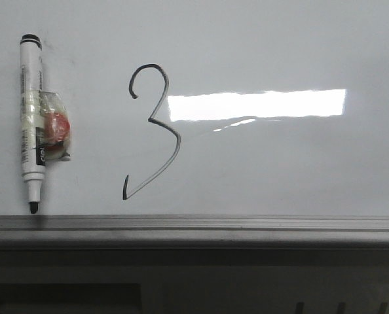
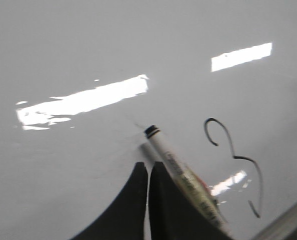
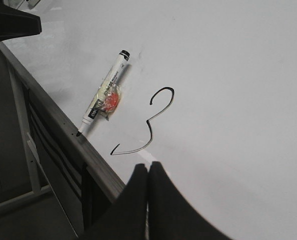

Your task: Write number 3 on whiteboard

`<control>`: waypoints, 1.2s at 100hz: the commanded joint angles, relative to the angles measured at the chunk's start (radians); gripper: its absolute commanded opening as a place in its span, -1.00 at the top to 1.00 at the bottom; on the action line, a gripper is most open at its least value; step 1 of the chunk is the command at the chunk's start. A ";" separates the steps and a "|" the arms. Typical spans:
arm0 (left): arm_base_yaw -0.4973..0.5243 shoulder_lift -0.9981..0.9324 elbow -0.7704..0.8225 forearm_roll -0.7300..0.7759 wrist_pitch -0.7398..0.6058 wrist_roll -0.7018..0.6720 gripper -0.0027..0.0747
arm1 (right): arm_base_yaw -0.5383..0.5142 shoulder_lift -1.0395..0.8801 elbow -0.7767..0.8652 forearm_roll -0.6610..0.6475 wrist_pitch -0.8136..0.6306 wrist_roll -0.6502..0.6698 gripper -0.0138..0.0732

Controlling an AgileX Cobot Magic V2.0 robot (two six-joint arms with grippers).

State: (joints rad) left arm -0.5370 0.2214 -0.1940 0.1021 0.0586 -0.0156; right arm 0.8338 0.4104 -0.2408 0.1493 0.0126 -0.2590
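Note:
The number 3 (image 1: 165, 128) is drawn in thin dark line on the glossy whiteboard (image 1: 279, 170), left of its bright light reflection. It also shows in the left wrist view (image 2: 238, 157) and the right wrist view (image 3: 149, 127). A white marker (image 1: 32, 124) with a black cap stands against the board, tip down on the grey rail (image 1: 247, 224), with a taped red lump (image 1: 57, 127) on its side. My left gripper (image 2: 148, 166) is shut and empty, held back from the board. My right gripper (image 3: 148, 166) is shut and empty, also held back from the board.
Below the rail (image 3: 63, 130) a dark frame and the floor drop away (image 3: 18, 200). A dark object (image 3: 11, 22) sits at the board's far corner. The board surface beyond the digit is bare white.

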 commanded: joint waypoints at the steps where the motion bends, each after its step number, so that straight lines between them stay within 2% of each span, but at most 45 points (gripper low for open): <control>1: 0.081 -0.009 -0.027 -0.013 -0.059 -0.001 0.98 | -0.007 0.004 -0.027 -0.012 -0.086 -0.004 0.83; 31: 0.403 -0.178 0.089 -0.014 -0.065 -0.001 0.98 | -0.007 0.004 -0.027 -0.012 -0.086 -0.004 0.83; 48: 0.530 -0.245 0.198 -0.102 -0.067 -0.001 0.98 | -0.007 0.004 -0.027 -0.012 -0.086 -0.004 0.83; 54: 0.544 -0.254 0.236 -0.102 -0.077 -0.001 0.98 | -0.007 0.004 -0.027 -0.012 -0.086 -0.004 0.83; 71: 0.542 -0.252 0.233 -0.102 0.235 -0.001 0.98 | -0.007 0.004 -0.027 -0.012 -0.086 -0.004 0.83; 84: 0.542 -0.252 0.229 -0.102 0.196 -0.001 0.98 | -0.007 0.004 -0.027 -0.012 -0.086 -0.004 0.83; 120: 0.542 -0.252 0.229 -0.102 0.198 -0.001 0.98 | -0.007 0.004 -0.027 -0.012 -0.086 -0.004 0.83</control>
State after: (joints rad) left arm 0.0040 -0.0056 0.0047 0.0082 0.3274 -0.0156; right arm 0.8338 0.4104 -0.2392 0.1493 0.0119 -0.2631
